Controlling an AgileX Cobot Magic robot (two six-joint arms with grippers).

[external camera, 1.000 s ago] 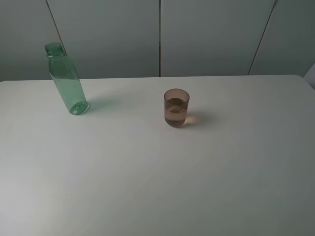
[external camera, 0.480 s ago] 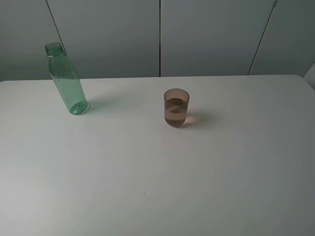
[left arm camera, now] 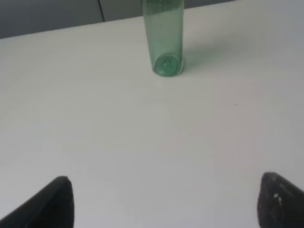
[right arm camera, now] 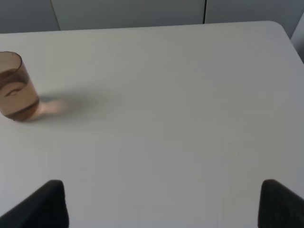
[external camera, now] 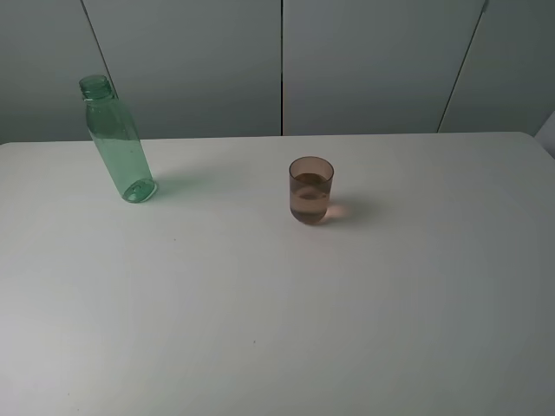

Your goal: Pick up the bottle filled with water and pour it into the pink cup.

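Both grippers (left arm camera: 164,202) (right arm camera: 161,204) gape apart, off the bottle (external camera: 117,143) and pink cup (external camera: 310,191)

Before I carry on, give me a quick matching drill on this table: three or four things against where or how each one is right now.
Things:
1. bottle
2. pink cup
3. left gripper
4. table

States:
A. white, bare in front
B. open, holding nothing
C. upright, far left, capless
D. near the middle, liquid inside

Pairs: 1-C, 2-D, 3-B, 4-A
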